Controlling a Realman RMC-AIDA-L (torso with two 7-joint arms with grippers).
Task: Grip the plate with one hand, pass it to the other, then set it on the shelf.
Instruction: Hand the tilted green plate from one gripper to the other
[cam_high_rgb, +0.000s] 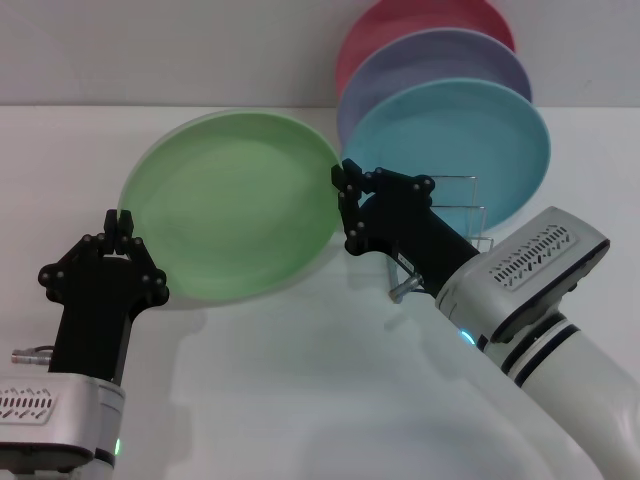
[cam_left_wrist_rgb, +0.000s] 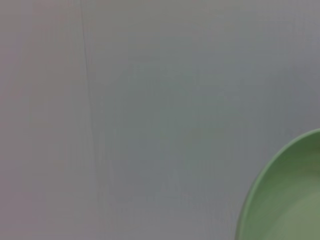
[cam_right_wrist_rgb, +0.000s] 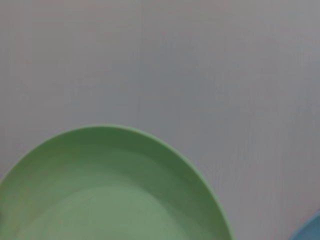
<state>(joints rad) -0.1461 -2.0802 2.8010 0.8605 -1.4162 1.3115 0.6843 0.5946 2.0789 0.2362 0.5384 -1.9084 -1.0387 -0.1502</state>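
Note:
The light green plate (cam_high_rgb: 235, 205) is held up off the white table, tilted with its face toward me. My left gripper (cam_high_rgb: 119, 220) is shut on its left rim. My right gripper (cam_high_rgb: 346, 207) is closing on the plate's right rim, with one finger above and one below the edge. The plate's rim also shows in the left wrist view (cam_left_wrist_rgb: 285, 200) and fills the lower part of the right wrist view (cam_right_wrist_rgb: 110, 190). The silver wire shelf (cam_high_rgb: 470, 200) stands behind my right gripper, mostly hidden by it and by the plates in it.
A turquoise-blue plate (cam_high_rgb: 460, 140), a lavender plate (cam_high_rgb: 440, 62) and a pink-red plate (cam_high_rgb: 420, 25) stand upright in the shelf at the back right. The white table (cam_high_rgb: 300, 400) stretches in front of the arms.

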